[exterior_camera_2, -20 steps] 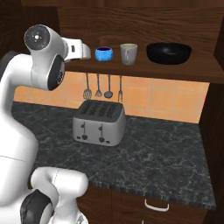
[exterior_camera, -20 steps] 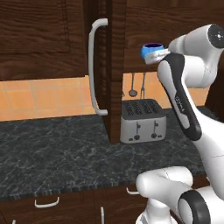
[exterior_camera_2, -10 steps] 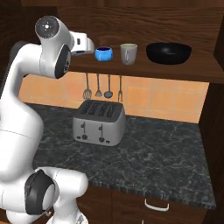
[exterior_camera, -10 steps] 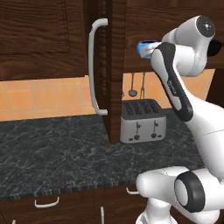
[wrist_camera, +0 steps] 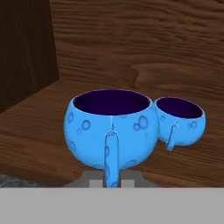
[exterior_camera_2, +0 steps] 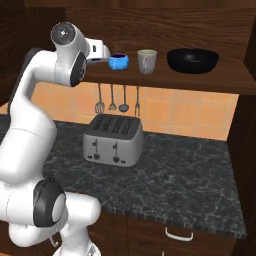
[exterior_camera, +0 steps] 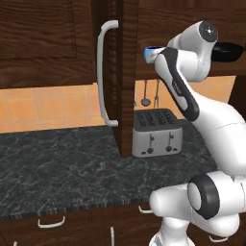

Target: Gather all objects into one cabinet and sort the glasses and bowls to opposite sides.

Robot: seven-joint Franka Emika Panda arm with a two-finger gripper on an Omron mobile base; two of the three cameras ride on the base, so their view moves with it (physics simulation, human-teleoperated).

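Note:
In the hand view my gripper (wrist_camera: 111,177) is shut on the small handle of a bright-blue bowl (wrist_camera: 111,131) with a navy inside, low over the cabinet shelf (wrist_camera: 35,131). A second blue bowl (wrist_camera: 181,120) sits just behind it to the right. From the right base view my gripper (exterior_camera_2: 106,54) is near the second blue bowl at the shelf's left end. The grey-beige cup (exterior_camera_2: 146,61) stands beside it, then the wide black bowl (exterior_camera_2: 192,60). The cabinet door (exterior_camera: 126,96) stands open, its curved bar handle (exterior_camera: 106,72) facing left. The blue bowl (exterior_camera: 152,51) peeks past my forearm.
A silver toaster (exterior_camera_2: 112,140) stands on the dark stone counter (exterior_camera_2: 190,185) under the shelf, with hanging utensils (exterior_camera_2: 112,97) on the tiled wall behind it. Drawers with short handles (exterior_camera_2: 179,235) run below the counter. The open door's edge is close to my arm's left.
My arm has risen and reached further in, carrying the blue bowl slightly deeper toward the cabinet's left side. The cup and black bowl have not moved.

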